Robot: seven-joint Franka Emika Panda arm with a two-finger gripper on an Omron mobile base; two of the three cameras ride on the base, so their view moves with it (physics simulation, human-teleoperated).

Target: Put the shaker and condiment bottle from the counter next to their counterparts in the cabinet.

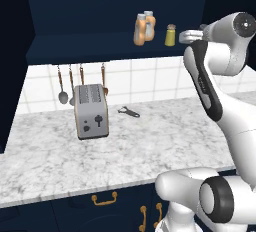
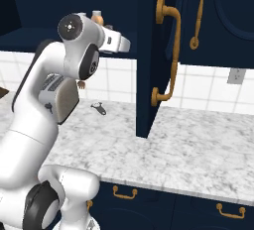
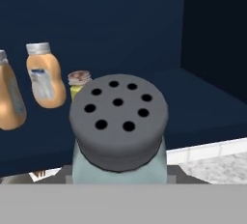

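Two orange bottles (image 1: pixel 144 28) are already standing together on the shelf of the cabinet (image 1: pixel 75 46) in the left base view, with the yellow-green shaker (image 1: pixel 170 35) just beside them toward the shelf's right end. The gripper (image 1: pixel 184 37) is reaching in at shelf height, close to that shaker. So the bottle half looks done, and the shaker step is the one in hand. On the counter (image 1: pixel 150 146) a toaster (image 1: pixel 91 111) and a small dark tool (image 1: pixel 129 111) are lying near the back edge.

From the right base view, the arm is stretching past the open cabinet door (image 2: pixel 149 55); the gripper's state cannot be told here.

Looking through the hand view, the teal-grey shaker (image 3: pixel 119 136) is sitting pinched in the closed gripper, its dark perforated cap facing the camera, above the shelf's front edge. Next, I judge, it needs carrying inward and setting down upright beside the yellow-green one, without knocking it.

Each bottle's pale label is carrying marks too small to read.
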